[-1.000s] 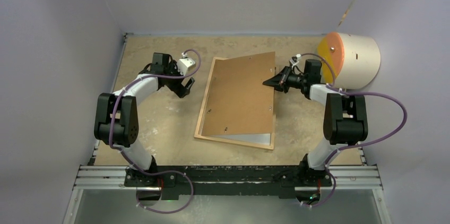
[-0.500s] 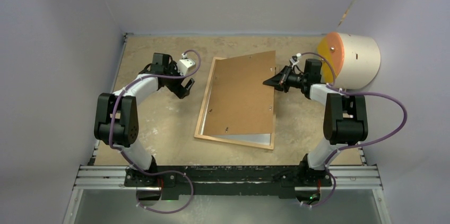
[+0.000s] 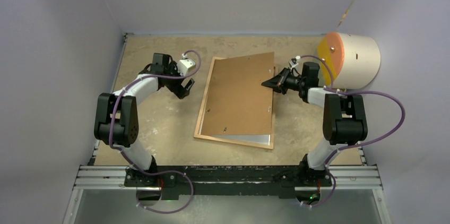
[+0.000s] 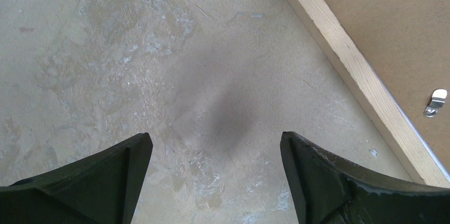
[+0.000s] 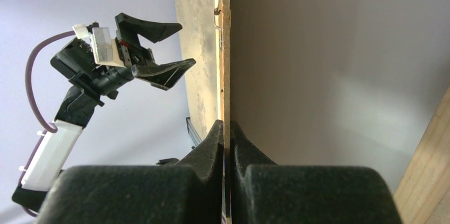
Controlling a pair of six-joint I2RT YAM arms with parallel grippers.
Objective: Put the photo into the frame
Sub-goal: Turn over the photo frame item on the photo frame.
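- Pale lavender walls close in a beige, mottled counter (image 3: 159, 128), rough and patchy like worn plaster.
- At its middle lies the frame (image 3: 203, 112): thin strips of light, smooth wood forming a large rectangle.
- A flat brown board (image 3: 239, 96), matte like pressed fibre, covers most of the frame and sits skewed over it.
- My right end effector (image 3: 268, 82) is clamped on the board's thin right edge, fingers pressed together on it.
- My left end effector (image 3: 183, 88) hangs over bare counter just left of the frame, fingers wide apart and holding nothing.
- A small bright metal clip (image 4: 436, 102) sits on the board near the wood strip.
- A grey glossy band (image 3: 249, 139) shows at the frame's near end. I cannot tell whether it is the pane or the photo, and I see the photo nowhere else.
- I judge the step in hand to be handling the backing, not the print itself.
- Next I would lower the board into the frame and let go of it.
- A cream drum (image 3: 353, 59) with an orange face stands at the far right.
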